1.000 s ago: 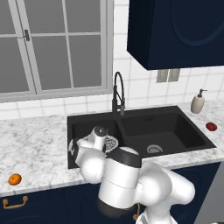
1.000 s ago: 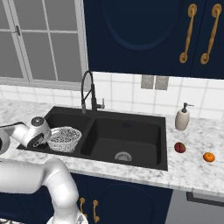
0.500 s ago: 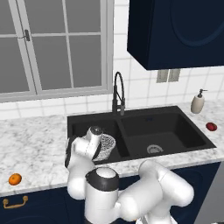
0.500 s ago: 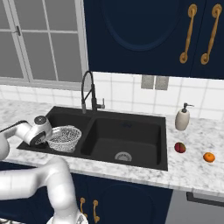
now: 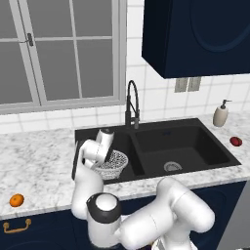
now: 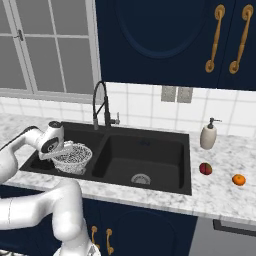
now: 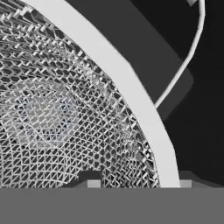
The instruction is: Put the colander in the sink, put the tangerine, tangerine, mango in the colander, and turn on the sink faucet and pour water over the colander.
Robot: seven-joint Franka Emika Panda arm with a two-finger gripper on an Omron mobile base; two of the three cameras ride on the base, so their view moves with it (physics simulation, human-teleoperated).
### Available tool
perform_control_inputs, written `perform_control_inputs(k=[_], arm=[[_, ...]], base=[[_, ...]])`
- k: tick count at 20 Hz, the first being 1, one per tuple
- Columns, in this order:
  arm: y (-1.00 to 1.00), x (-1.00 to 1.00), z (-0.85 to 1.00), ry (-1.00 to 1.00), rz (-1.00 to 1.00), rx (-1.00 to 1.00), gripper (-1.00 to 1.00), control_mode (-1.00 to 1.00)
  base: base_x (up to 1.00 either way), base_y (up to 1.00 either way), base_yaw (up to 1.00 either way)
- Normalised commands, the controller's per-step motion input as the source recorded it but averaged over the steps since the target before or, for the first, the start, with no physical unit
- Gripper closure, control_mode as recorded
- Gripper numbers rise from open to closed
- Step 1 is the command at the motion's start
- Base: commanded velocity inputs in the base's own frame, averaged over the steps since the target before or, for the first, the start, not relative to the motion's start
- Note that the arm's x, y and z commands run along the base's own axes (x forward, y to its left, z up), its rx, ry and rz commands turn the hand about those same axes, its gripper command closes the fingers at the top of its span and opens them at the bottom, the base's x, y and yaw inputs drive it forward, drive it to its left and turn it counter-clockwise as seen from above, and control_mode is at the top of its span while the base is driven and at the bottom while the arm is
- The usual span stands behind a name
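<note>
mesh colander (image 7: 65, 113) rim sits between the claw (image 7: 138, 183) tips.

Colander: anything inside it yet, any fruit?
No fruit shows inside the colander: the hand view looks through bare mesh. It sits in the left basin of the sink. The robot's hand covers part of its far left rim, so that edge is hidden.

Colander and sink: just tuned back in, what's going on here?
The arm has the colander down in the sink's left basin, with the gripper straddling its rim, fingertips a little apart. No fruit is in it yet: the mango and one tangerine sit on the counter right of the sink, and another tangerine lies on the counter far left. No water runs from the faucet.
</note>
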Motion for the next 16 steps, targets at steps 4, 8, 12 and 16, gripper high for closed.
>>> perform_control_inputs(k=[4,8,12,16], arm=[[0.09,-0.26,0.13,0.00,-0.25,-0.09,-1.00,-1.00],[0.16,-0.32,0.37,-0.05,-0.23,-0.09,-1.00,-1.00],[0.37,-0.57,0.66,-0.10,-0.21,-0.06,-1.00,-1.00],[0.58,-0.59,0.92,-0.11,-0.21,-0.05,-1.00,-1.00]], base=[[0.00,0.00,0.00],[0.00,0.00,0.00],[0.00,0.00,0.00],[0.00,0.00,0.00]])
